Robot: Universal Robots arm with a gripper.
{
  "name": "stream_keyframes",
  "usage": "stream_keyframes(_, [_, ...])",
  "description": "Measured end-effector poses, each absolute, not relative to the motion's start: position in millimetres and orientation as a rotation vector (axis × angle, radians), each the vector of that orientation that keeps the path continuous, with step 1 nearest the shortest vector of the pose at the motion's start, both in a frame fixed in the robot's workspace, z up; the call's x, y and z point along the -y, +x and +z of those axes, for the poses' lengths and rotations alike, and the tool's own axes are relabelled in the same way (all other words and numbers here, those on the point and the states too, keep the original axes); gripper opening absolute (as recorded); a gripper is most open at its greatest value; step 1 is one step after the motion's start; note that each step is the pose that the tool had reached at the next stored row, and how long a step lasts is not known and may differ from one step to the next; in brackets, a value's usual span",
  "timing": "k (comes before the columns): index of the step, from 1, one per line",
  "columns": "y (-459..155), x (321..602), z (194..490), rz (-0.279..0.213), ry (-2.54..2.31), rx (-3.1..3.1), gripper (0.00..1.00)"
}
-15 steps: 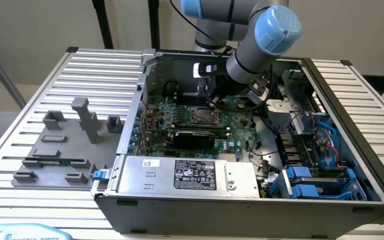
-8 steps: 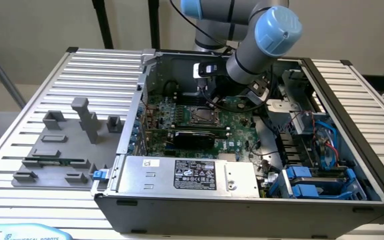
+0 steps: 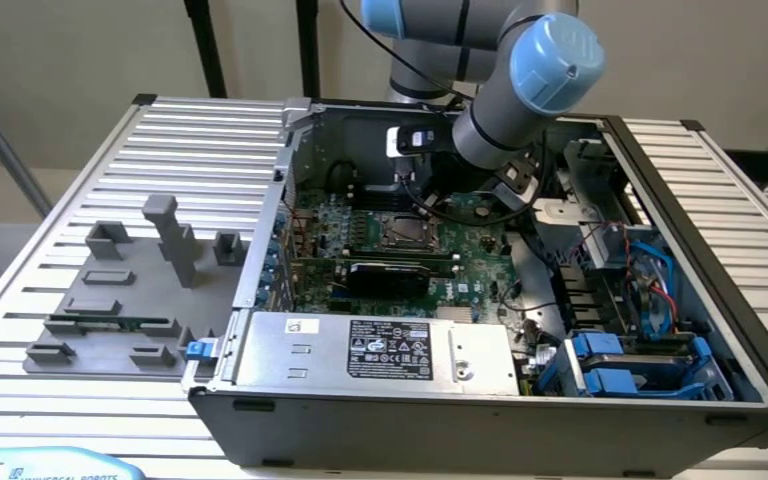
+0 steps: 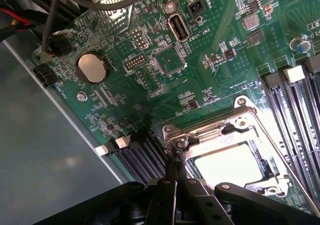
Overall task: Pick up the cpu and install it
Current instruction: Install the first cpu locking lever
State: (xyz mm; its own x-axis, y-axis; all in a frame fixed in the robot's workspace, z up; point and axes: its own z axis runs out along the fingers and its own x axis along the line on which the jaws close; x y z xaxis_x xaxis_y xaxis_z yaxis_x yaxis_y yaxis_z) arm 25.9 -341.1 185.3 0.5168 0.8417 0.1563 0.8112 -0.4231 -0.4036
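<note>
gripper [image 4: 176, 172]: jaws closed, gripping nothing visible, tips touching socket frame [image 4: 200, 135] corner | cpu [image 4: 227, 164]: already sitting in motherboard [image 4: 165, 60] socket, silver top showing | progress: pick and seat looking done, frame and lever [image 4: 280, 150] apparently awaiting latching

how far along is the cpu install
Looks mostly done: the cpu lies in the motherboard socket, its shiny top showing through the metal frame. In hand: nothing visible; the shut gripper sits at the socket's corner by the frame. Left: I can't tell whether the thin latch lever is locked.
</note>
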Motion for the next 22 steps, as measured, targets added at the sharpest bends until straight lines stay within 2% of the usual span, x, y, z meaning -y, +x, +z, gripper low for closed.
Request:
stream_keyframes(11, [26, 341, 187, 0.086, -2.321, 1.353, 0.11])
stream_keyframes(22, [25, 347, 201, 0.085, -2.32, 1.353, 0.11])
